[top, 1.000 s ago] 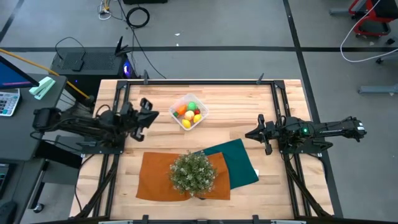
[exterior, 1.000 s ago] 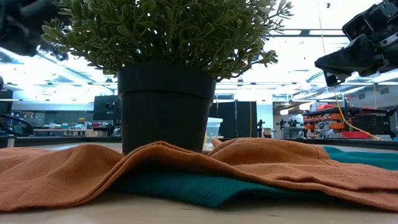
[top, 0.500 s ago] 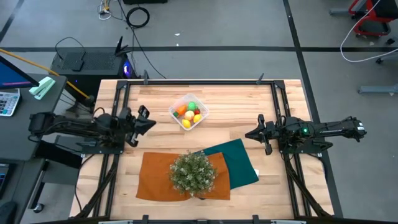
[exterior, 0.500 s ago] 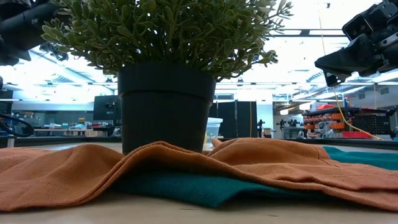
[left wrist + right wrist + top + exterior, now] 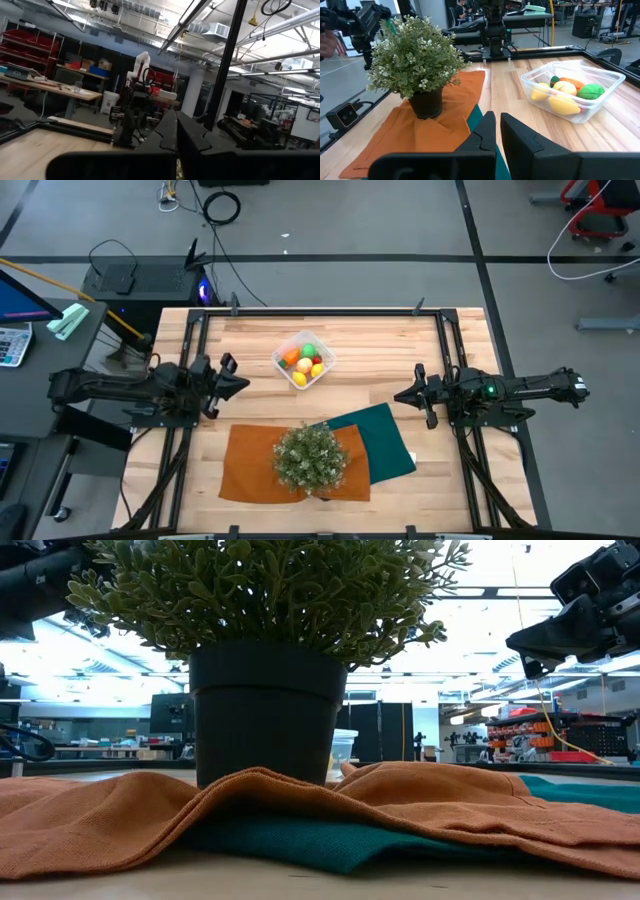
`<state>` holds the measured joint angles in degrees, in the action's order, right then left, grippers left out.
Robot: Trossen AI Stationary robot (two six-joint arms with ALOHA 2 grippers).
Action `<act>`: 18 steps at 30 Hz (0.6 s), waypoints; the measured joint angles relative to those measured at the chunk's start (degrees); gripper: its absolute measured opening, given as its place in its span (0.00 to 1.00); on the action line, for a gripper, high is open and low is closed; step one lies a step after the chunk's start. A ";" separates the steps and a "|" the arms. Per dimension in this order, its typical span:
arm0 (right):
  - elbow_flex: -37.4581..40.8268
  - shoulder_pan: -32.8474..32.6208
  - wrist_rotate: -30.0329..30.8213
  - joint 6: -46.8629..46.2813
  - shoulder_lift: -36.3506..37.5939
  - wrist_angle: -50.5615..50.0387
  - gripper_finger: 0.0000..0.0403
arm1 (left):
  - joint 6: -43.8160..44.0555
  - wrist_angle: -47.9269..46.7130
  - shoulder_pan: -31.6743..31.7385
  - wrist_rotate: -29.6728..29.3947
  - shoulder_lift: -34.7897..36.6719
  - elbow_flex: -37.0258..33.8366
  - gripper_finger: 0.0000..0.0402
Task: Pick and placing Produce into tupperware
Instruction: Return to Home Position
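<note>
Tupperware (image 5: pixel 304 360), holding the produce (image 5: pixel 306 363), sits on the tabletop (image 5: pixel 400 340) near the middle of its far edge. Left pincer (image 5: pixel 232 377), fingers pressed together, hangs by the left edge. Right pincer (image 5: pixel 402 396), likewise closed and empty, hangs by the right edge. Risk: a low sweep inward could clip the tupperware or the potted plant (image 5: pixel 311 457).

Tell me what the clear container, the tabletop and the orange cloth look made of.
Clear container: thin glossy plastic, likely; the produce shows through its walls.
Tabletop: pale wood, matte; plank seams and grain show.
Orange cloth: soft woven fabric, apparently; it lies in rumpled folds.
</note>
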<state>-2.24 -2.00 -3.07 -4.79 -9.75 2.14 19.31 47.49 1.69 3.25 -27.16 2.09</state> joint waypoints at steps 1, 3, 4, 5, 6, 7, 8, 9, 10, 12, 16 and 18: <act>0.00 0.00 0.00 -0.01 0.01 0.01 0.00 | -0.02 -1.59 0.00 0.00 1.41 0.00 0.01; 0.00 0.00 0.00 -0.01 -0.01 0.01 0.00 | 0.00 -4.53 0.00 0.00 4.14 0.00 0.02; 0.00 0.00 0.00 0.01 -0.01 0.00 0.00 | 0.00 -5.73 0.00 -0.01 5.45 0.00 0.03; 0.00 0.00 0.00 -0.01 -0.01 -0.01 0.00 | 0.00 -6.67 0.00 -0.10 6.75 0.00 0.04; 0.00 0.00 0.00 -0.01 -0.01 -0.01 0.00 | -0.04 -7.66 0.00 -0.28 8.02 0.00 0.04; 0.00 0.00 0.00 -0.01 -0.01 0.01 0.00 | -0.26 -8.72 0.00 -0.32 9.26 0.00 0.04; 0.00 0.00 0.00 0.00 -0.01 0.00 0.00 | -0.44 -9.99 0.00 -0.34 10.47 0.00 0.04; 0.00 -0.01 0.00 -0.01 0.00 0.01 0.00 | -0.46 -11.36 0.00 -0.34 11.73 0.00 0.03; 0.00 0.00 0.00 0.00 -0.01 0.00 0.00 | -0.46 -12.82 0.00 -0.34 13.03 0.00 0.03; 0.00 0.00 0.00 0.00 -0.01 0.00 0.00 | -0.44 -15.92 0.00 -0.39 15.63 0.02 0.01; 0.00 -0.02 0.00 -0.01 -0.01 0.00 0.00 | -0.70 -19.75 0.00 -0.44 19.82 0.00 0.02; 0.00 0.00 0.00 -0.01 -0.01 0.00 0.00 | -1.65 -21.02 0.00 -0.44 21.52 0.02 0.04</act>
<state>-2.24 -2.00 -3.07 -4.80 -9.76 2.14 17.65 26.47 1.69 2.81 -5.64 2.11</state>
